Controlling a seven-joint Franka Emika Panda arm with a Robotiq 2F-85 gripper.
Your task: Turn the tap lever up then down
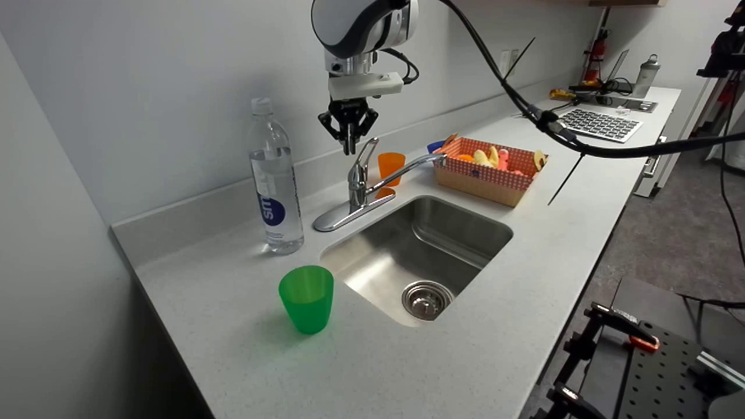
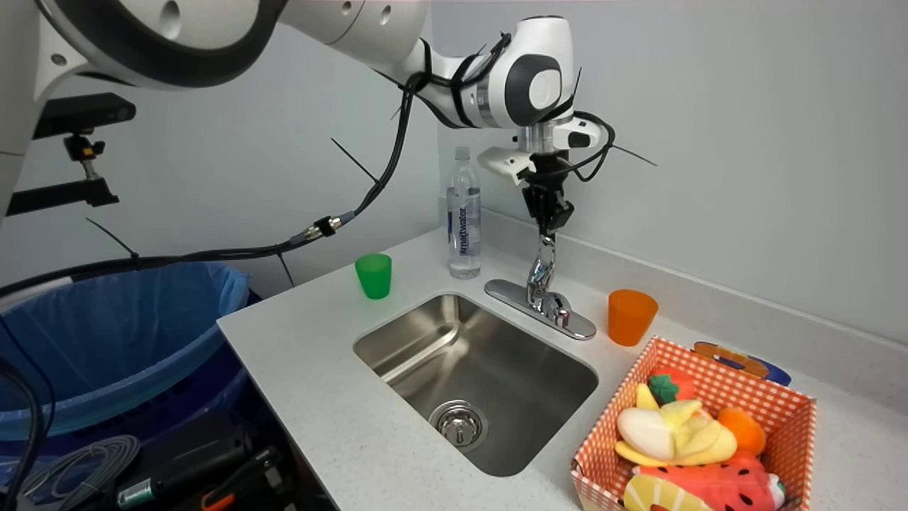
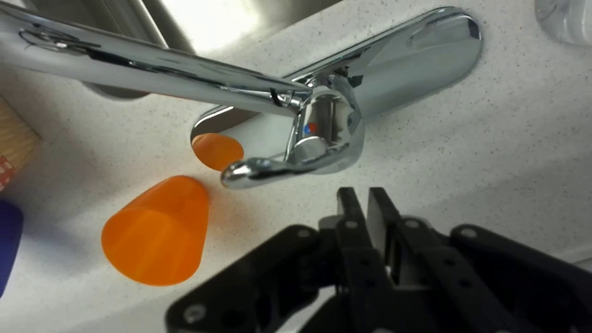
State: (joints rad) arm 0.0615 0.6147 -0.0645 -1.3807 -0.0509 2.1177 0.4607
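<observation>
The tap lever (image 1: 368, 152) is a short chrome handle slanting up from the top of the silver faucet (image 1: 357, 189). It also shows in an exterior view (image 2: 547, 250) and in the wrist view (image 3: 263, 173). My gripper (image 1: 349, 150) points down, its fingertips beside the lever's upper end. In an exterior view the gripper (image 2: 547, 228) lines up just above the lever and partly covers its top. In the wrist view the fingertips (image 3: 363, 190) are to the right of and slightly below the lever, apart from it. The fingers are nearly shut, with a narrow empty gap.
A water bottle (image 1: 276, 192) stands beside the faucet base. An orange cup (image 2: 631, 317) is on the other side. The sink (image 2: 397, 333) lies in front, with a green cup (image 1: 307, 299) near its corner. A basket of toy food (image 2: 589, 461) and the back wall are close.
</observation>
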